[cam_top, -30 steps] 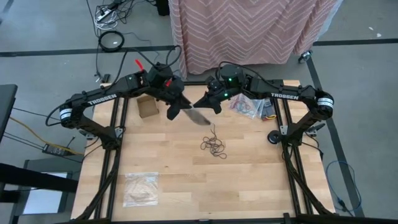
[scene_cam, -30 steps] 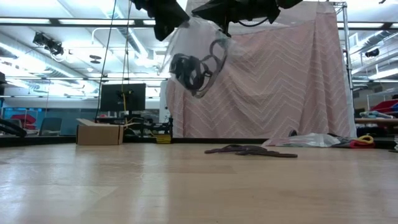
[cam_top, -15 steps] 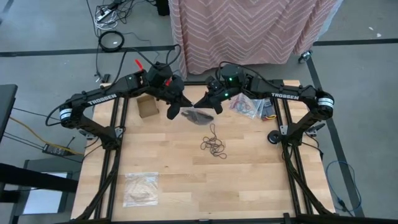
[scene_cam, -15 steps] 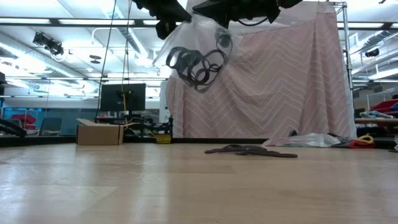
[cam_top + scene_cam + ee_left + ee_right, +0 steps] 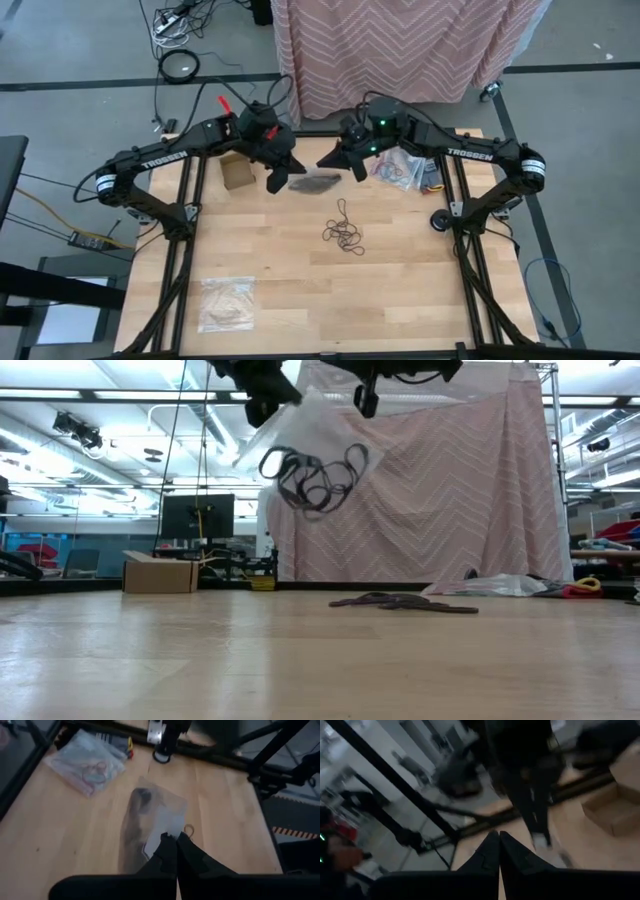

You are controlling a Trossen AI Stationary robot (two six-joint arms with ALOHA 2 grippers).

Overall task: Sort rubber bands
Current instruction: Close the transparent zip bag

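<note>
A clear plastic bag [image 5: 315, 183] with black rubber bands [image 5: 315, 475] inside hangs above the far middle of the table. My left gripper [image 5: 175, 836] is shut on it. My right gripper [image 5: 347, 168] is just to the bag's right. It is shut, and nothing shows between its fingertips [image 5: 498, 837] in the right wrist view. A loose heap of black rubber bands [image 5: 345, 235] lies on the table's middle. My left gripper pinches the bag's near edge [image 5: 167, 826] between its two fingers, coming from the table's left and slanting down. The bag [image 5: 150, 815] reaches out beyond the fingertips, lifted clear of the table. The black bands are gathered in its far part [image 5: 144, 797].
A small cardboard box [image 5: 238, 172] stands at the far left. Clear bags with coloured bands [image 5: 400, 170] lie at the far right. Another clear bag [image 5: 227, 303] lies near the front left. Bare wood stretches along the near side.
The bag hung down between the two grippers. Its lower end with the black bands has spread out, but it still hangs down from my left gripper. My right gripper has risen a little and drawn toward the table's right, away from the bag.
</note>
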